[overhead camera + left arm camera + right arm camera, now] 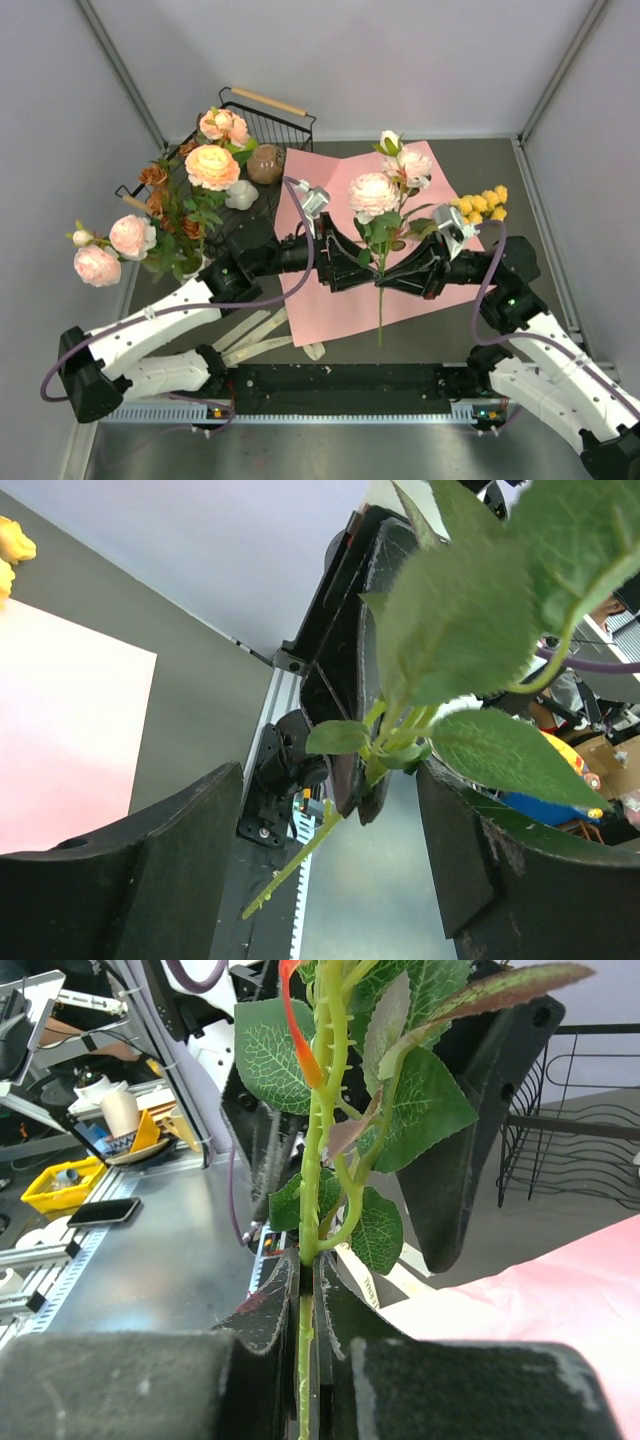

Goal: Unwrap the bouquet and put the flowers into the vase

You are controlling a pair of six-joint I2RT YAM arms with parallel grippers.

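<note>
The left hand (325, 875) gapes wide astride the leafy stem (320, 1150), gripping nothing. The right hand (308, 1295) is clamped tight on that stem, mid-frame above the pink paper (320, 305). For a clean handover, I'd close the left on bare stem below the leaves before the right lets go. Count: four big roses (212, 166) upper left, their vase hidden by foliage; two blooms and a bud on the held stem; one yellow cluster (480, 205) right.
</note>
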